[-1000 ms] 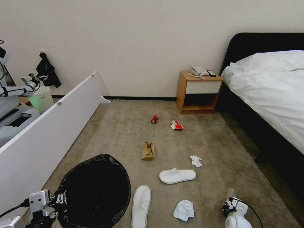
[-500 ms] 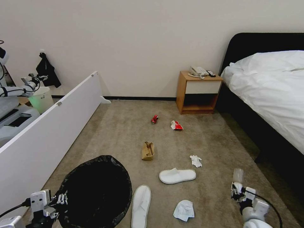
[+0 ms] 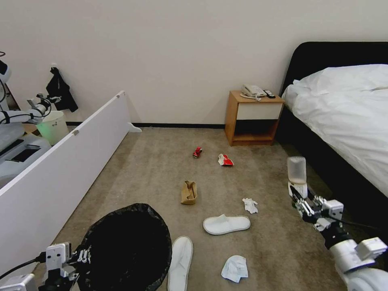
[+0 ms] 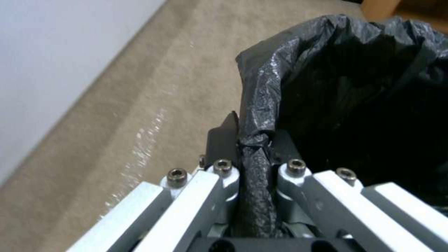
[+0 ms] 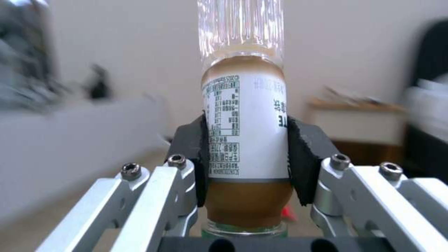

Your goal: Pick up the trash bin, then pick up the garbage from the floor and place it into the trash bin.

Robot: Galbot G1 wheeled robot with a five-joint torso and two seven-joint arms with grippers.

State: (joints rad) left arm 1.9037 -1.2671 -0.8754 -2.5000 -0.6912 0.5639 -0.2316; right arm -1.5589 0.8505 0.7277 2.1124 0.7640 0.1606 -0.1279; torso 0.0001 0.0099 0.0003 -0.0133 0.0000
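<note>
Head view: round black-lined trash bin (image 3: 128, 247) held by left gripper (image 3: 81, 256), fingers clamped on rim; clear labelled bottle (image 3: 297, 170) pinched in right gripper (image 3: 298, 193); slippers, tissues, bag, can, wrapper left on carpet.

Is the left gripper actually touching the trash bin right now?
Touching. The left wrist view shows the left gripper with its fingers shut on the bag-covered rim of the trash bin, the black plastic bunched between the pads.
</note>
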